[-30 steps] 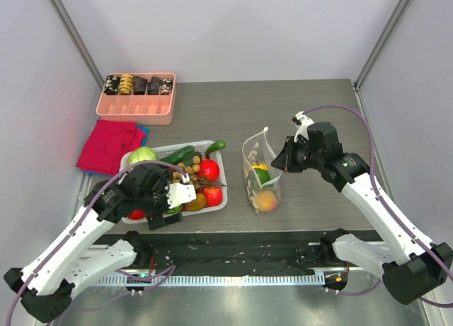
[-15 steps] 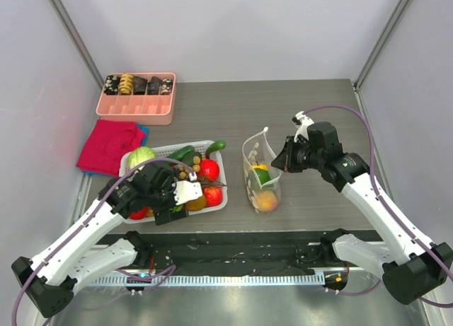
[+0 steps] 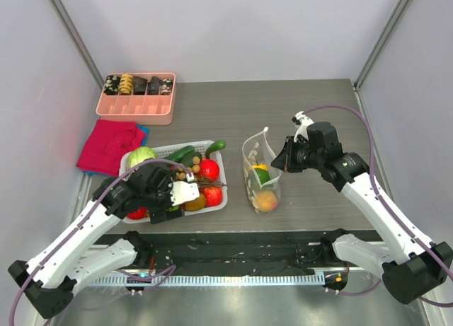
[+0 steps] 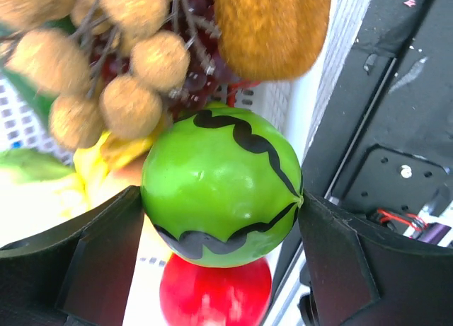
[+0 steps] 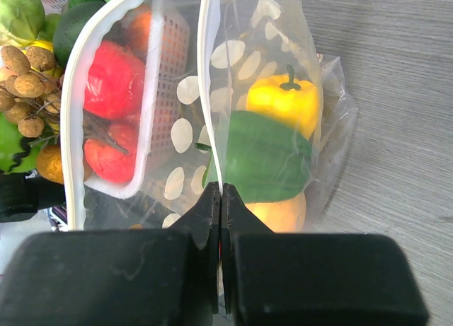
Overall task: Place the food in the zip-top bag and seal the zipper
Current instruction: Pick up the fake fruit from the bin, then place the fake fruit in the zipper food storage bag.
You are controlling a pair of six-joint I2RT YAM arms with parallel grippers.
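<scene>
The left gripper [image 4: 221, 202] is shut on a glossy green toy melon with black zigzag stripes [image 4: 219, 177], over the near edge of the white slotted basket [image 3: 216, 202]. Longans [image 4: 120, 78], a red apple [image 4: 212, 298] and other food lie below it. In the top view the left gripper [image 3: 172, 202] is at the basket's front. The dotted clear zip-top bag [image 3: 260, 172] stands upright right of the basket, mouth open. It holds a yellow pepper [image 5: 287, 103], a green pepper [image 5: 265, 156] and a peach [image 5: 279, 211]. The right gripper [image 5: 221, 193] is shut on the zipper [image 5: 209, 92] of the bag's right side.
A pink tray of dark items [image 3: 136, 97] stands at the back left. A red cloth [image 3: 107, 146] lies left of the basket. A black rail [image 3: 233, 247] runs along the table's near edge. Grey walls close in both sides.
The left gripper has shifted slightly right along the basket's near edge. The right arm and the bag have not moved.
</scene>
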